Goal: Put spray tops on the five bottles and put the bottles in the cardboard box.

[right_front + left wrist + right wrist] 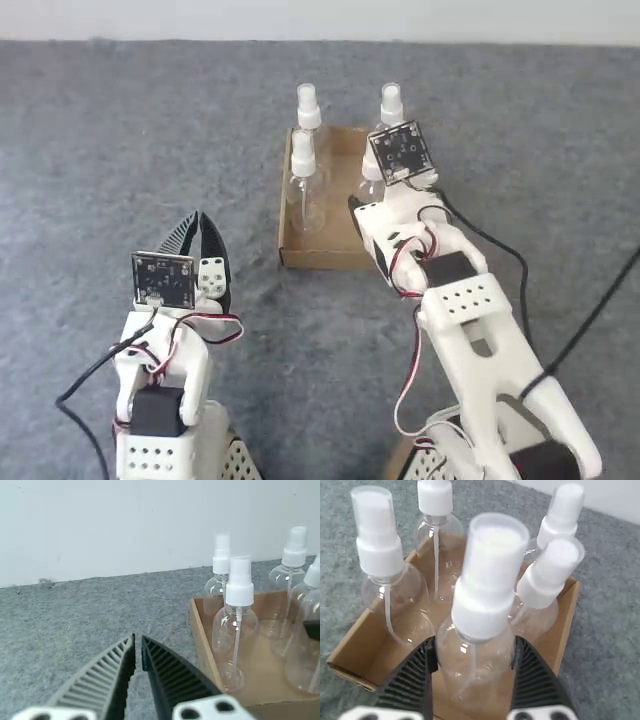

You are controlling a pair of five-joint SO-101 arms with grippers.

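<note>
Right gripper (472, 652) clamped on capped bottle (487, 580), inside cardboard box (347, 662); four capped neighbours (380, 575) crowd close. Left gripper (138, 647) closed, empty, beside box. Risk: a wide or tilted release likely topples the neighbours.

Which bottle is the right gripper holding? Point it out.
The bottle closest to the right wrist camera, clamped between the right gripper's fingers. The other four bottles stand free beyond it.
</note>
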